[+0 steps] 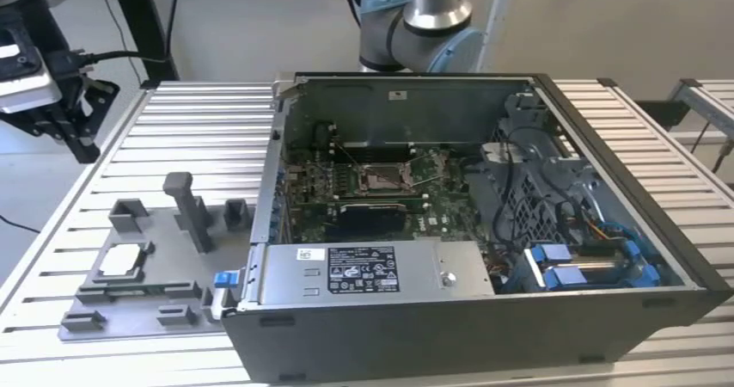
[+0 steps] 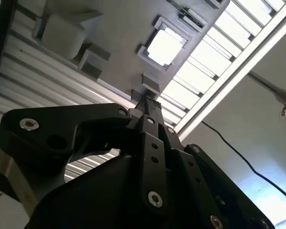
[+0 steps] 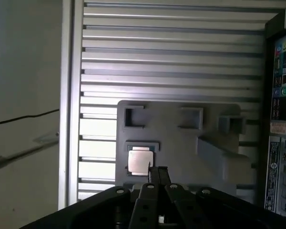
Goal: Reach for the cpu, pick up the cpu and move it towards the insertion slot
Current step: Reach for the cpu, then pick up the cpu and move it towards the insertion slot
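Black-linked and clenched on nothing, my hand (image 3: pixel 157 171) hangs above the slatted metal surface (image 3: pixel 171 57), fingertips pressed together in both wrist views. Beyond the tips, the cpu (image 3: pixel 138 161) lies flat, silvery face up, in a square recess of the grey fixture tray (image 3: pixel 181 143), untouched and apart from me. Seen from the exterior view, I hover at the exterior view's left, well above and apart from the cpu, whose tray rests just beside the open computer case (image 1: pixel 459 327). Inside that case, the insertion slot (image 1: pixel 382 177) sits on the green board, well apart from both cpu and hand.
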